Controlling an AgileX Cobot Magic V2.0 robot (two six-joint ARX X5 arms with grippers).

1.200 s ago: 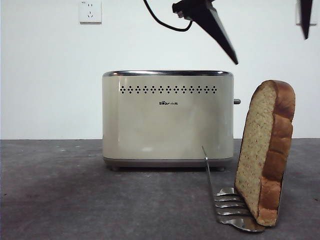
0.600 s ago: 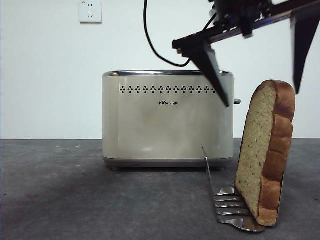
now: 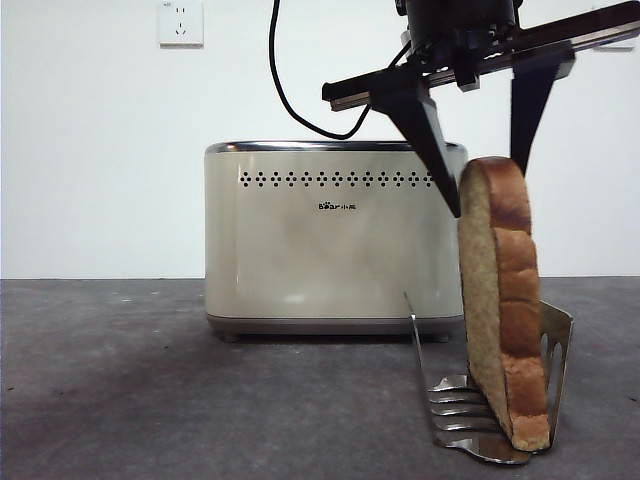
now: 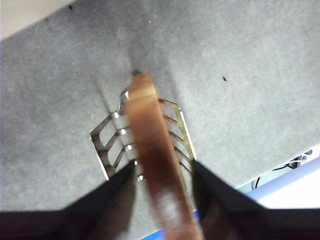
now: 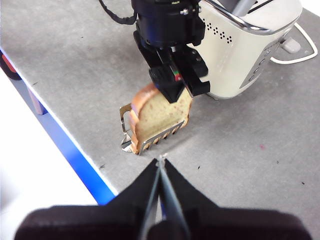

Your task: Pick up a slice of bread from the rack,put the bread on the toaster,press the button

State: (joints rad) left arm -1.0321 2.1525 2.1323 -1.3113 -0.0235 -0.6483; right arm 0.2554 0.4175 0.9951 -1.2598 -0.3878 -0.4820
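The slice of bread (image 3: pixel 500 300) stands nearly upright in the silver rack (image 3: pixel 555 340), in front of the right end of the cream toaster (image 3: pixel 335 240). My left gripper (image 3: pixel 485 175) is open and hangs over the bread's top, one jaw on each side of the crust. The left wrist view shows the bread (image 4: pixel 155 165) between the open jaws of the left gripper (image 4: pixel 163 165), over the rack (image 4: pixel 107 142). My right gripper (image 5: pixel 160 160) is shut and empty, back from the bread (image 5: pixel 162 115). The button is hidden behind the bread.
A white wall socket (image 3: pixel 180 22) is on the wall behind. The left arm's black cable (image 3: pixel 285 90) loops above the toaster. The table's blue front edge (image 5: pixel 65 140) runs close to the rack (image 5: pixel 127 117). A white cord (image 5: pixel 300 50) lies by the toaster (image 5: pixel 240 45).
The left gripper has come down and moved left to straddle the bread's top. The bread has shifted from leaning right to nearly upright, uncovering the rack's end plate.
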